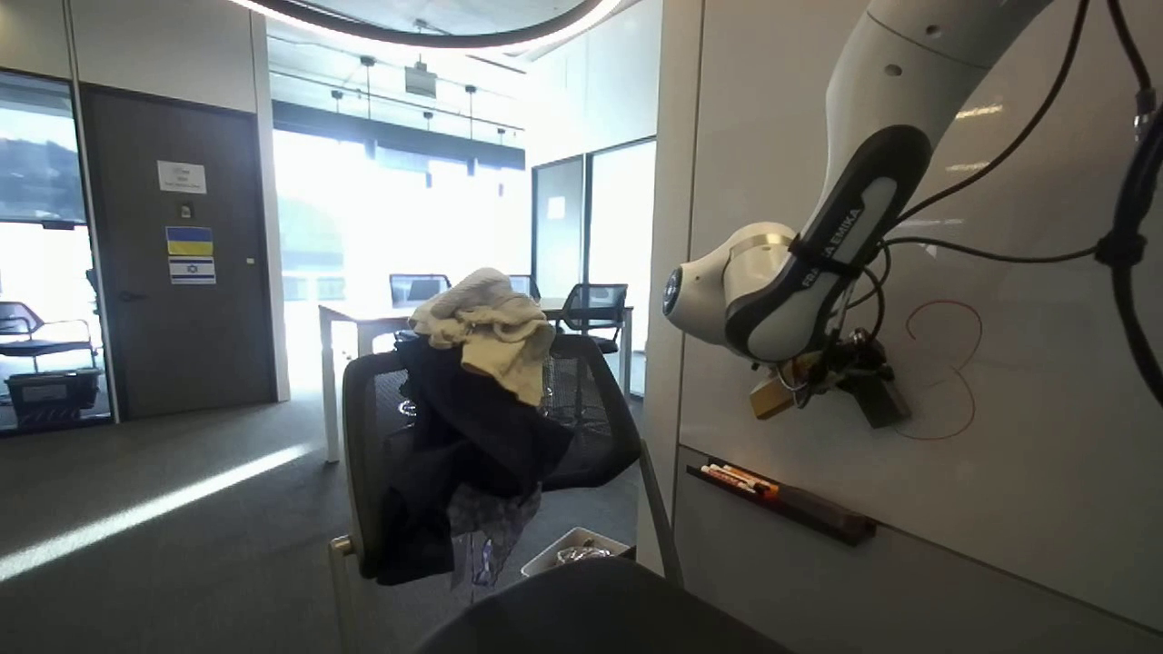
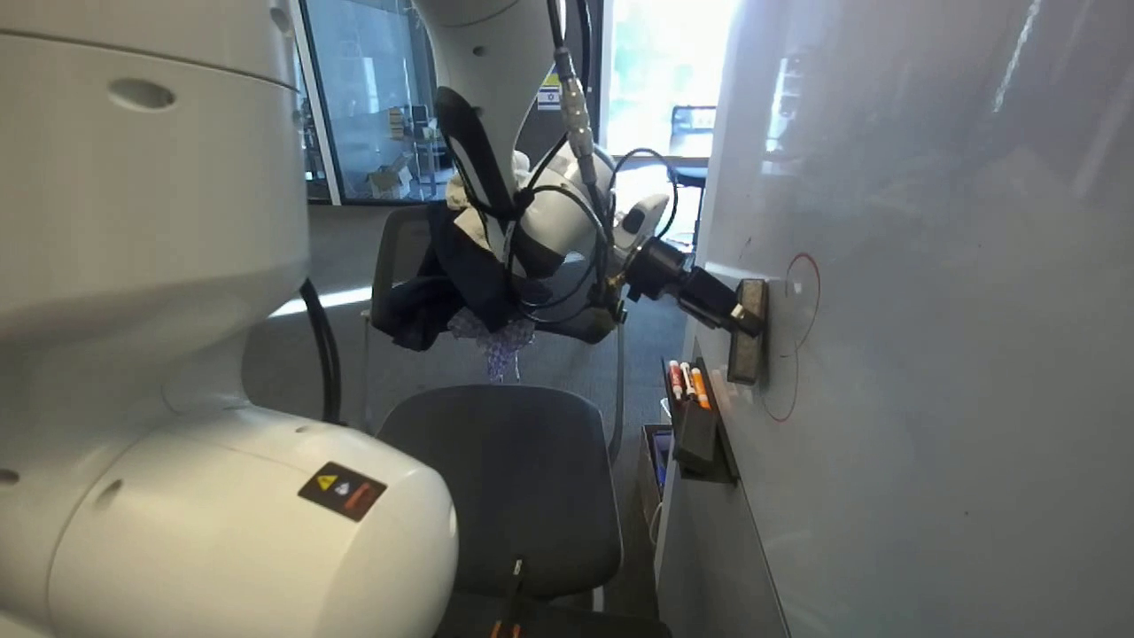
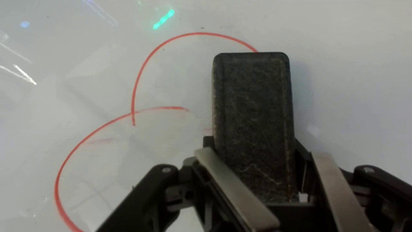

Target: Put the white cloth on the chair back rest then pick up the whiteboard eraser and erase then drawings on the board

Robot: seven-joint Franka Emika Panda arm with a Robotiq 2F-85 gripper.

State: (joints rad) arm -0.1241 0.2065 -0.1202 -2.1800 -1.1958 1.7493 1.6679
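Observation:
The white cloth (image 1: 486, 313) lies bunched on top of the chair back rest (image 1: 595, 418), over dark clothing; it also partly shows in an exterior view (image 2: 471, 226) behind the arm. My gripper (image 3: 256, 146) is shut on the dark whiteboard eraser (image 3: 252, 106) by its sides. In both exterior views, the gripper (image 2: 740, 315) holds the eraser (image 2: 748, 359) at the whiteboard (image 2: 939, 372); I cannot tell whether it touches. Red curved drawings (image 3: 199, 33) remain visible left of and above the eraser in the wrist view, with faint smears and a break near it.
A tray (image 1: 854, 536) on the board's lower edge holds several markers (image 1: 740, 477) and a dark block (image 1: 818, 507). The chair seat (image 2: 505, 470) lies below the arm. A cable (image 1: 999, 259) hangs beside the arm. A white bin (image 1: 545, 559) stands behind the chair.

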